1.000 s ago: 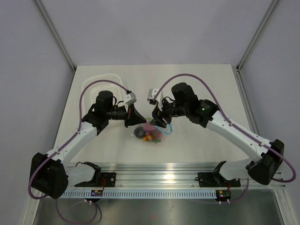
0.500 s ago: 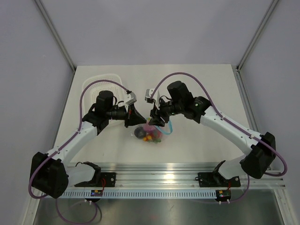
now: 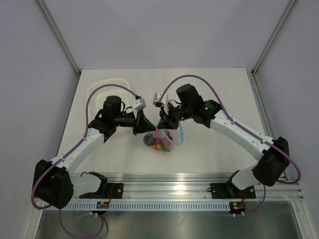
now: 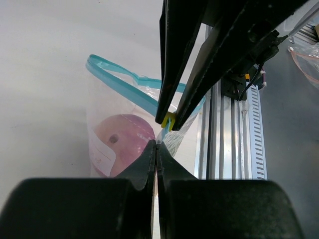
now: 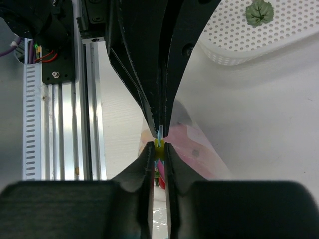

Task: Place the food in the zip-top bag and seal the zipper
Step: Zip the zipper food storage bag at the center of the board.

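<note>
Clear bag (image 3: pixel 164 143) at the table (image 3: pixel 219 94) centre, mouth lifted toward 12 o'clock, bottom toward 6. Left gripper (image 4: pixel 156 146) clenched on the bag's mouth edge. Right gripper (image 5: pixel 159 145) clenched on the teal zipper (image 4: pixel 117 77), tips meeting the left's. Zipper loop gapes, running 10 to 4 in the left wrist view. Pink piece (image 4: pixel 125 142) inside, white sticker (image 4: pixel 102 152) unreadable. Green leaf (image 5: pixel 259 12) in the basket (image 5: pixel 284 42), 10 o'clock.

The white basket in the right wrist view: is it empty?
No, a small green leafy piece lies inside the white basket.
</note>
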Available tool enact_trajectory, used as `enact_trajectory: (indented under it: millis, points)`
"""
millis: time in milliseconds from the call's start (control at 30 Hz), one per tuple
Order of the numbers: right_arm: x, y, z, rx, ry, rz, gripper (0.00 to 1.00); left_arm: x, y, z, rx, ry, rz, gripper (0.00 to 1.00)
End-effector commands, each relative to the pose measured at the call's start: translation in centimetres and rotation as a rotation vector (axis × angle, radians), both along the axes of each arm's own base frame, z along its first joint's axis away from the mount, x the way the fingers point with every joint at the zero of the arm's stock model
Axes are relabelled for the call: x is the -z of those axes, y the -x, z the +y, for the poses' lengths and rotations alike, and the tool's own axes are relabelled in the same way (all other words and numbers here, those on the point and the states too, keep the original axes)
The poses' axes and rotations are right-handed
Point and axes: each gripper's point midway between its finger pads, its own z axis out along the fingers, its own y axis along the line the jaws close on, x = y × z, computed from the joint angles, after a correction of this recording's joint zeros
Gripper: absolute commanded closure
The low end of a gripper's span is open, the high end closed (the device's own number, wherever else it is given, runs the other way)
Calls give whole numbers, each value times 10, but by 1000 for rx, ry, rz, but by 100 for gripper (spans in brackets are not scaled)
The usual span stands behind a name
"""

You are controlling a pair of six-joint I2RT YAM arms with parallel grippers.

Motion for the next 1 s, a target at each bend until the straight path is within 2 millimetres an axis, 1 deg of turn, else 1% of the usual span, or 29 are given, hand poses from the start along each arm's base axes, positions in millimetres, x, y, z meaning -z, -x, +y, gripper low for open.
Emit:
enact_trajectory:
  millis: [0,67,133,167,200,267,300,433,467,567,733,833,867,900,967]
  points:
    - [-16,-4,1,-7,-30,-14,92,-20,-8,-4,10,33,-63,100]
    - [-17,-4,0,-3,-33,-18,99,-19,-9,-3,4,31,-57,100]
    - [-16,-4,-1,4,-31,-13,100,-19,-7,-4,13,31,-48,100]
    - [-18,-3,-2,5,-37,-18,100,-20,-8,-4,12,31,-45,98]
    - [-17,-3,-2,6,-39,-17,100,-19,-8,-4,9,27,-33,86]
    - [-20,-2,-3,12,-49,-28,100,-22,-9,-5,11,29,-26,80]
    - [-20,-3,-4,19,-51,-27,100,-23,-8,-6,14,32,-21,75]
    - [-26,-3,-4,26,-65,-35,100,-27,-6,-8,30,46,-22,70]
    - [-27,-2,-4,24,-68,-34,100,-28,-8,-9,25,48,-28,70]
    - [-29,-2,-2,21,-77,-30,100,-29,-4,-14,39,50,-26,70]
    - [-30,-1,0,19,-88,-19,100,-22,-2,-21,60,40,4,74]
    - [-28,-1,0,20,-82,-11,100,-20,0,-22,69,40,12,87]
    - [-28,-1,-1,21,-81,-11,100,-20,0,-22,70,40,14,98]
    - [-28,-1,-1,24,-79,-11,100,-19,0,-22,68,39,16,100]
    - [-27,0,-2,25,-76,-13,100,-21,1,-21,67,38,12,100]
